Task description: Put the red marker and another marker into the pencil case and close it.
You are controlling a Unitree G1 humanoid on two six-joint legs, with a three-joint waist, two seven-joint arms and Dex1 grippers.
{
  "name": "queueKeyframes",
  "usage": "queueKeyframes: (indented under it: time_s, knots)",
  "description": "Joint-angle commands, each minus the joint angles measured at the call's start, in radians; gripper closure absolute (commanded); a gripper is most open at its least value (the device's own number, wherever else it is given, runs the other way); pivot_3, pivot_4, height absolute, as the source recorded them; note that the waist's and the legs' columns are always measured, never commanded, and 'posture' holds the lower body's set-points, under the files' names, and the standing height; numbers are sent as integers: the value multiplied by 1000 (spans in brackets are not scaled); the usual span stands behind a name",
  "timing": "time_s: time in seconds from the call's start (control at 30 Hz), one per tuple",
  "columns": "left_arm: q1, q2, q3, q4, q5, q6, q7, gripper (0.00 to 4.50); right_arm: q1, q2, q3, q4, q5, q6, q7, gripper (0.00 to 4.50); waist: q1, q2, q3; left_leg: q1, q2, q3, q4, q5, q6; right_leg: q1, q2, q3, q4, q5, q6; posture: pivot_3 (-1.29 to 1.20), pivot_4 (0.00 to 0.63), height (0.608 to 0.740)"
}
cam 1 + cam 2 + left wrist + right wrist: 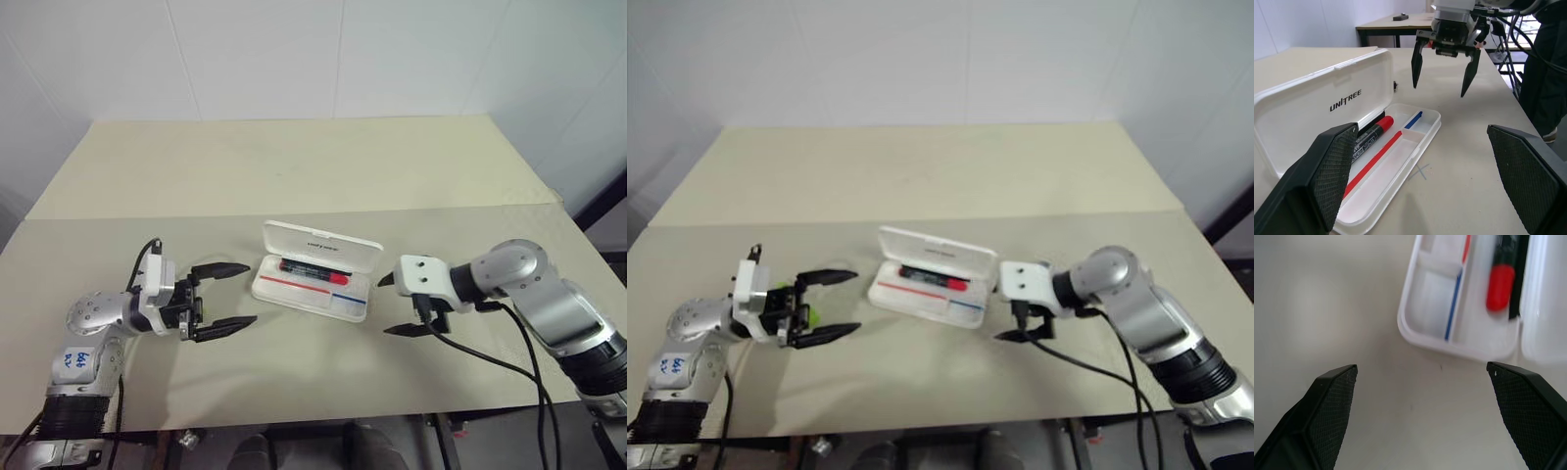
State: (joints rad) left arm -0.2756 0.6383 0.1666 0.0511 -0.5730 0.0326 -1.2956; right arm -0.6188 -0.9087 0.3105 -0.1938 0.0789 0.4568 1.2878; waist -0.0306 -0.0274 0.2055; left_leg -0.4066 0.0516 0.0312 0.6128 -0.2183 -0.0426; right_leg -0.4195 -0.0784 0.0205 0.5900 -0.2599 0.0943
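Your red marker (pixel 313 270) lies in the open pencil case (pixel 312 294); right eye view shows a green highlighter (pixel 806 315) behind your left gripper (pixel 828 305). Both grippers' jaws are wide and empty, the right gripper (pixel 400 305) beside the case.

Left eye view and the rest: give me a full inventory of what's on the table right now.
table: one, beige, under everything in the scene.
pencil case: one, white, mid-table between the two grippers, lid open and standing up at the far side.
red marker: one, black barrel with a red cap end, lying inside the case along the hinge side.
green highlighter: one, lime green, only a sliver visible at the base of the left gripper; I cannot tell whether it is touched.
pencil cross: one, faint grey, drawn on the table beside the case's near edge.
left gripper: one, black fingers, open, pointing at the case's left end.
right gripper: one, black fingers, open, by the case's right end.
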Motion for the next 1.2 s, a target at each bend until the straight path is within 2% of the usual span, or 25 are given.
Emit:
queueKeyframes:
  time_s: [0.03,0.37,0.53,0.6,0.73,0.93,1.07,1.2]
  knots:
    - [-19,-3,-1,-5,5,-17,-6,0,-13,-24,-37,51,-16,-35,-5,16,1,0,0,0,0,0,0,0,0,0,0,0,0,0,0,0,150,740]
    - [-3,-6,-2,-23,2,-15,-2,0,-37,28,-70,220,-78,-33,-162,16,1,0,0,0,0,7,0,0,1,-5,1,9,2,1,2,0,150,740]
    - [0,-6,2,-21,6,-21,2,0,-12,19,-84,182,-61,-22,-156,16,1,0,0,-1,0,9,0,0,1,-7,1,12,3,1,2,0,150,740]
    - [-6,-6,18,-1,35,-35,51,0,-5,10,-97,156,-54,-12,-154,16,1,0,0,-1,0,9,0,-1,1,-7,2,12,3,1,2,0,150,740]
    - [-5,-11,57,24,125,16,288,0,8,-14,-131,105,-31,15,-145,16,1,0,0,-1,0,10,1,-1,1,-7,2,13,3,2,3,0,150,740]
    - [42,-105,115,-167,199,180,707,0,25,-55,-194,88,20,-9,-106,16,3,-2,1,-1,0,10,1,-1,1,-7,2,14,3,3,6,0,150,740]
    - [54,-189,118,-294,263,329,957,0,22,-17,-288,91,139,-59,-72,16,2,-3,1,-1,0,10,1,-1,1,-7,2,14,4,8,14,0,150,740]
    - [62,-265,100,-404,288,495,1125,0,13,40,-366,81,281,-74,-42,16,1,-4,1,0,0,10,1,-1,1,-6,3,14,4,9,17,0,150,740]
